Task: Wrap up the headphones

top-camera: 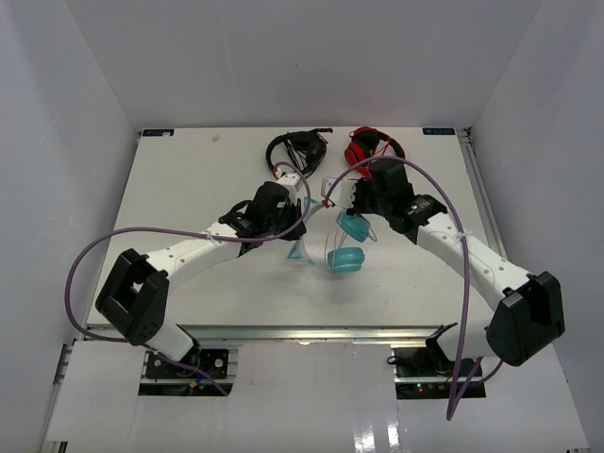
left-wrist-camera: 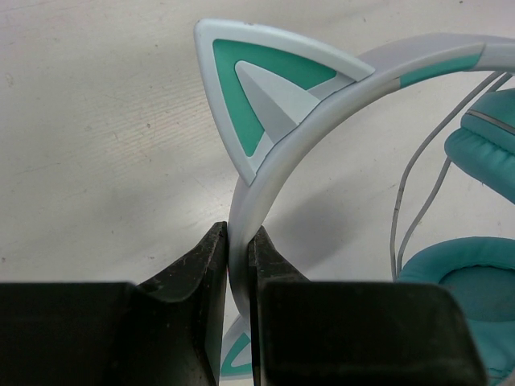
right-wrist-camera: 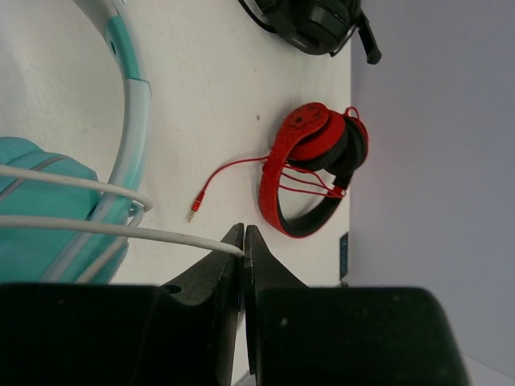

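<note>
The teal headphones (top-camera: pixel 342 247) are held up above mid-table with two round earcups and a pale headband with cat-ear points (left-wrist-camera: pixel 273 88). My left gripper (left-wrist-camera: pixel 238 253) is shut on the pale headband (left-wrist-camera: pixel 265 173), just below one cat ear. Teal earcups (left-wrist-camera: pixel 471 277) show at the right of the left wrist view, with loops of thin white cable (left-wrist-camera: pixel 414 189) beside them. My right gripper (right-wrist-camera: pixel 244 245) is shut on the white cable (right-wrist-camera: pixel 105 227), which runs left toward a teal earcup (right-wrist-camera: pixel 36 217) and loops around it. In the top view the left gripper (top-camera: pixel 294 226) and right gripper (top-camera: pixel 342 200) flank the headphones.
Black headphones (top-camera: pixel 297 149) lie at the back centre of the table. Red headphones (top-camera: pixel 370 146) with a red cable and plug (right-wrist-camera: pixel 197 207) lie at the back right, close to the white back wall (right-wrist-camera: pixel 434 161). Purple arm cables hang over both arms.
</note>
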You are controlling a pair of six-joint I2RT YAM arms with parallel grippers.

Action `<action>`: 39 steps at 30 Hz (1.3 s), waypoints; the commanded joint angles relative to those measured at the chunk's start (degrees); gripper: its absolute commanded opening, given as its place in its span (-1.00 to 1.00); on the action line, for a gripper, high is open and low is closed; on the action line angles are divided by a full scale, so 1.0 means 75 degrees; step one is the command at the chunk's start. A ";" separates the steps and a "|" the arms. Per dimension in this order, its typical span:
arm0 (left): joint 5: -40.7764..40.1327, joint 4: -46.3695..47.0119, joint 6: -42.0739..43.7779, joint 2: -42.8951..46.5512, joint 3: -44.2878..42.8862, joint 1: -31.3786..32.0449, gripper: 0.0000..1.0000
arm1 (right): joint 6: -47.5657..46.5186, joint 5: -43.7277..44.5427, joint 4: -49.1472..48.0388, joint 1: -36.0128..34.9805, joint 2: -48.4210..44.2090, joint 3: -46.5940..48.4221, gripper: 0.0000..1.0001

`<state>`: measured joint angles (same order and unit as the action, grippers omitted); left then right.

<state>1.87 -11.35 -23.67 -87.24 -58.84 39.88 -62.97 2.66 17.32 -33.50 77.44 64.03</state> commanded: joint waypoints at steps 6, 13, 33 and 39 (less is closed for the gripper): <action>0.0203 0.0319 -0.0008 0.0971 -0.0052 0.0038 -1.00 | 0.1260 -0.2763 0.1051 0.0842 0.0155 0.0824 -0.85; 0.0350 0.0330 -0.0089 0.1174 -0.0101 0.0038 -1.00 | 0.1699 -0.3494 0.1288 0.0947 0.0395 0.0930 -0.77; -0.1023 -0.0148 -0.0024 0.1938 0.0188 0.0027 -1.00 | 0.2922 -0.5730 0.1265 0.2249 0.0864 0.0626 -0.19; -0.1141 -0.0138 -0.0064 0.2070 0.0594 0.0027 -1.00 | 0.2578 -0.6395 0.1421 0.2510 0.0709 -0.0042 -0.06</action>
<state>-5.98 -15.45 -23.08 -75.57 -55.73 39.99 -42.14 -39.92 27.02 -15.65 84.63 66.45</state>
